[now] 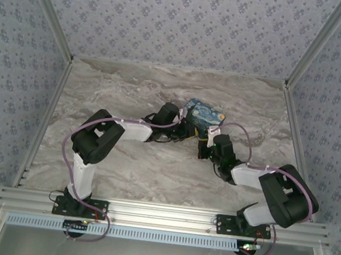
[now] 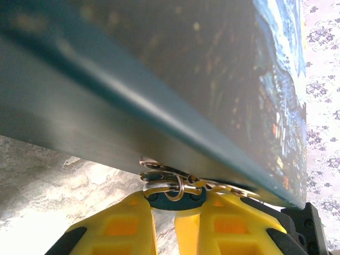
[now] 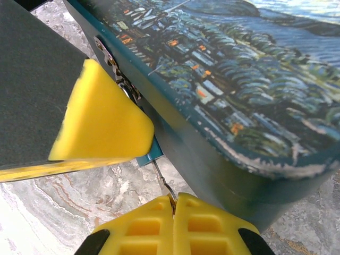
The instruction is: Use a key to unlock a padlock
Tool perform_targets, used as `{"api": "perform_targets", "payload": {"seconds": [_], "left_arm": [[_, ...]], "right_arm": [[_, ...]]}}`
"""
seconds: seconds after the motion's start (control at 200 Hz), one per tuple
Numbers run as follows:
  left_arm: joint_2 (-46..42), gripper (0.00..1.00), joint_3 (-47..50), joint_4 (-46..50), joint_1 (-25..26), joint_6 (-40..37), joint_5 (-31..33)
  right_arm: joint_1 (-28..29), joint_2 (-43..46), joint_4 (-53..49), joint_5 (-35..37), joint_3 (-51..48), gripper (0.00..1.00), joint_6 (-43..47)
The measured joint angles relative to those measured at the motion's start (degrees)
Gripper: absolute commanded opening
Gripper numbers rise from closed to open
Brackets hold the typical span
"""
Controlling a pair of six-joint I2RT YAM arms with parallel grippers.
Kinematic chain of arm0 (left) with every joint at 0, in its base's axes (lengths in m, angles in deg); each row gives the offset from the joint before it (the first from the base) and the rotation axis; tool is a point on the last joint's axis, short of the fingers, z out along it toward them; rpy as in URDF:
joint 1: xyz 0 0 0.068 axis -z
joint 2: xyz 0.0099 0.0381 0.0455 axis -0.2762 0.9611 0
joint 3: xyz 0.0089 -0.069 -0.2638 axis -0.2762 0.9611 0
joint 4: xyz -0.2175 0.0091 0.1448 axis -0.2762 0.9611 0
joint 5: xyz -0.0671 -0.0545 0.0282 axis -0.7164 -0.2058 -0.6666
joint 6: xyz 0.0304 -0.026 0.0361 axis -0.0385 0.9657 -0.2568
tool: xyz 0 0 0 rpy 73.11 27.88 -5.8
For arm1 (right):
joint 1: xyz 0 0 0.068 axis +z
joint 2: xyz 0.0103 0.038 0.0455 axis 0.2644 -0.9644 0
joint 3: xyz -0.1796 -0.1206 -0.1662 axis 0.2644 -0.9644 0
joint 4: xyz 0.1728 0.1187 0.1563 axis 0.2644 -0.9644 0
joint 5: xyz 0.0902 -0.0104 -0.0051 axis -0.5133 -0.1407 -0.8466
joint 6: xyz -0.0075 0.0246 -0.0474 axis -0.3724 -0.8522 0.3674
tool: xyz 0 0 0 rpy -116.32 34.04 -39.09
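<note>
The padlock (image 2: 159,200) sits at the bottom centre of my left wrist view. Its teal body is clamped between the yellow fingers (image 2: 122,226) of the left gripper (image 2: 175,212), which is closed on it. Thin silvery loops (image 2: 172,186) lie just above the body, touching the lower edge of the box (image 2: 159,79). The box's dark teal side spans the upper frame, with a strip of painted print at the far right. The marble table (image 2: 42,180) shows at lower left.

In my right wrist view, the right gripper (image 3: 174,208) is at bottom centre. Its two yellow fingers are pressed together with the key (image 3: 163,181) nipped between the tips. The key's thin blade runs up and slightly left to a sliver of the padlock's teal body, which peeks out under the left gripper's yellow finger in the left half of the frame. I cannot tell whether the key's tip is inside the lock. The box's starry lid takes up the upper right, and a small metal hasp (image 3: 106,53) sits on its side at upper left.

From the top camera, the left arm (image 1: 136,129) and the right arm (image 1: 252,175) meet just below the box at the centre of the frame. Padlock and key are too small there for me to tell apart.
</note>
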Motion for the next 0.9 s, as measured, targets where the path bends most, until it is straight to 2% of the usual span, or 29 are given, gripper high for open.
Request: {"api": "perform_targets", "payload": {"seconds": [0.899], "left_arm": [[0.0, 0.17, 0.3, -4.8, -0.2, 3.7, 0.7]], "right_arm": [[-3.1, -2.0, 2.9, -5.0, 2.7, 0.00, -3.1]]}}
